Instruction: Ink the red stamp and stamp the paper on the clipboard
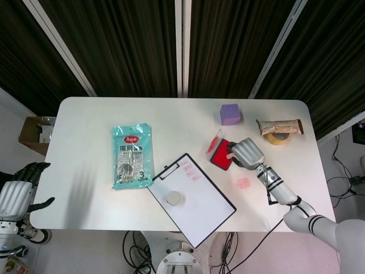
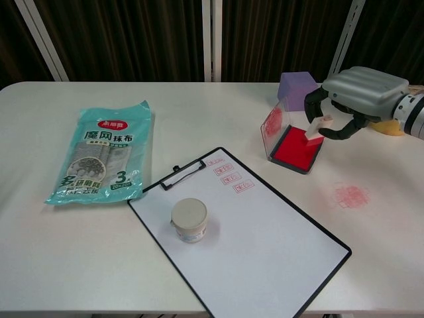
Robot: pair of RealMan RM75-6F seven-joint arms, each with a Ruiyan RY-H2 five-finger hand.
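Note:
My right hand [image 2: 354, 99] [image 1: 245, 152] grips the red stamp [image 2: 317, 129], a small white block with a red base, and holds it over the red ink pad [image 2: 295, 148] [image 1: 221, 155], whose clear lid [image 2: 272, 126] stands open. I cannot tell whether the stamp touches the pad. The clipboard [image 2: 199, 165] [image 1: 162, 172] lies near the front edge with white paper [image 2: 265, 225] [image 1: 199, 202] bearing four red stamp marks [image 2: 230, 175] near its clip. My left hand [image 1: 16, 194] hangs off the table's left edge, fingers spread, holding nothing.
A small round jar [image 2: 189, 219] stands on the paper. A teal cloth packet [image 2: 99, 159] lies at the left. A purple cube [image 2: 295, 86], a tape roll [image 1: 276, 138] and a wrapped snack [image 1: 279, 126] sit at the back right. A red ink smudge [image 2: 350, 195] marks the table.

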